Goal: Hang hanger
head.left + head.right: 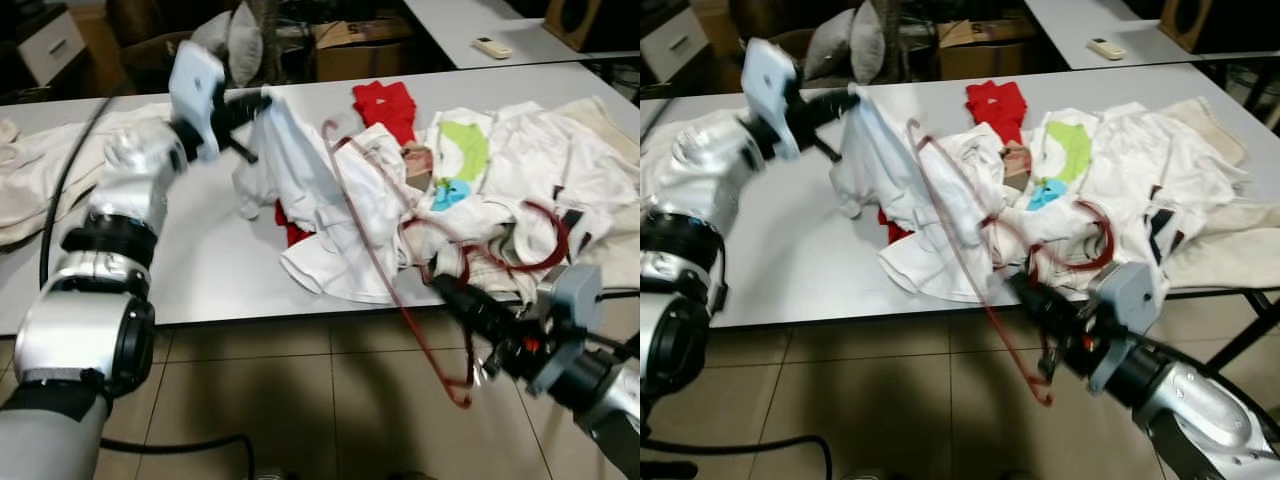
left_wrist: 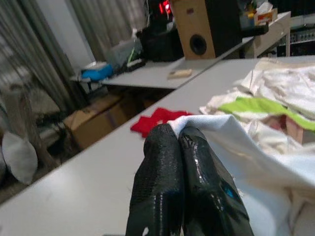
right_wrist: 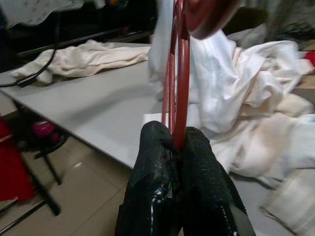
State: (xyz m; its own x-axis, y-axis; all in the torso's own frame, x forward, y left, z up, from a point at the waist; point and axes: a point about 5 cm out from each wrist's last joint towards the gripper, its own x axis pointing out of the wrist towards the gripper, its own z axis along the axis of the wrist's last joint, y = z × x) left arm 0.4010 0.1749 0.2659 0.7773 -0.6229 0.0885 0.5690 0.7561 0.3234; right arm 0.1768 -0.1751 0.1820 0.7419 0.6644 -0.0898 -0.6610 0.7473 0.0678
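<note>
Stereo head views and two wrist views of a table (image 1: 200,270) strewn with clothing. The left gripper (image 1: 262,100), raised over the far left part of the pile, has its fingers pressed together on a fold of a white garment (image 1: 290,160), which hangs from them down to the tabletop. The right gripper (image 3: 178,140), low at the near right table edge, is closed on the red hanger (image 1: 375,260); the right wrist view shows the red wire pinched between the two black fingertips. The hanger runs diagonally from a hooked end near the lifted garment, in front of the white cloth, to a lower end out past the near edge above the tiled floor (image 1: 300,400).

Risks, as judged from this arrangement: the hanger is held up in front of and above the clothes, so moving it could catch and drag neighbouring pieces, such as the white shirt with green print (image 1: 465,150), off the table. The grip is on thin wire, which might rotate or slip in the fingers. The garment is held by a small fold only and may slide free if tension rises.

Uncertain or hidden: whether the hanger passes inside the white garment or is merely held in front of it cannot be told. A second red loop (image 1: 545,240) in the pile on the right may be another hanger or part of the same one. A red cloth (image 1: 385,105) lies beyond the pile. No rail or hook for hanging is identifiable.
</note>
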